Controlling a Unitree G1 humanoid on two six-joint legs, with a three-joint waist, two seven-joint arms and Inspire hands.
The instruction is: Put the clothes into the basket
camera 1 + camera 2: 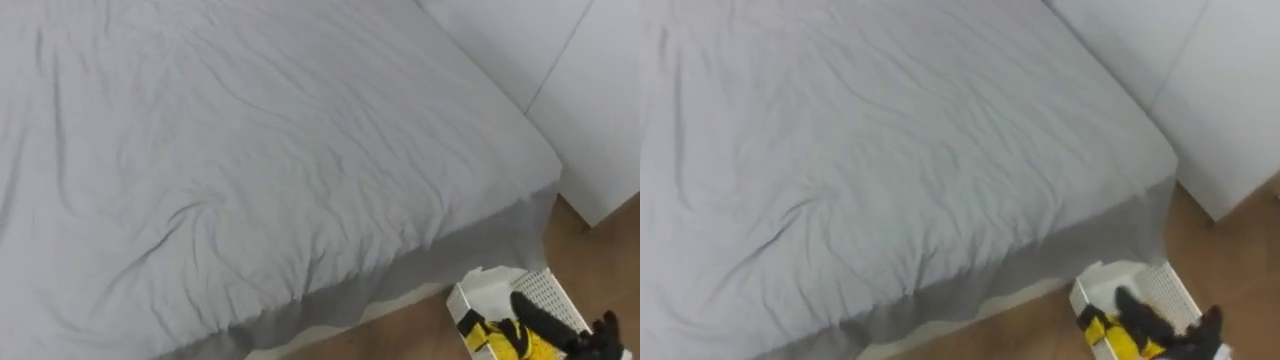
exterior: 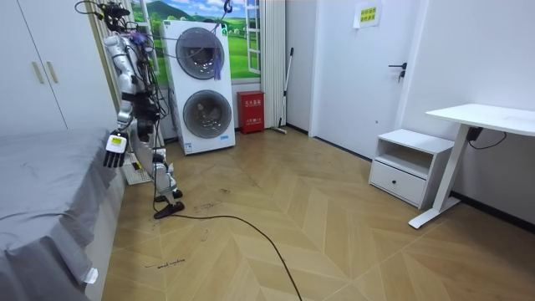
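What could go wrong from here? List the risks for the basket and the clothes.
1. The right robot hand is at the yellow and black garment in the white laundry basket. The hand is open, but lifting could still drag the garment back out.
2. The basket stands on the floor close by the robot's feet and the grey sheet hanging off the bed; a step or turn might knock it over.

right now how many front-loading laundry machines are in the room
2, stacked against the far wall behind the robot, beside the window: the upper machine sits directly on the lower machine. The room view shows no others, though its framing may leave some out.
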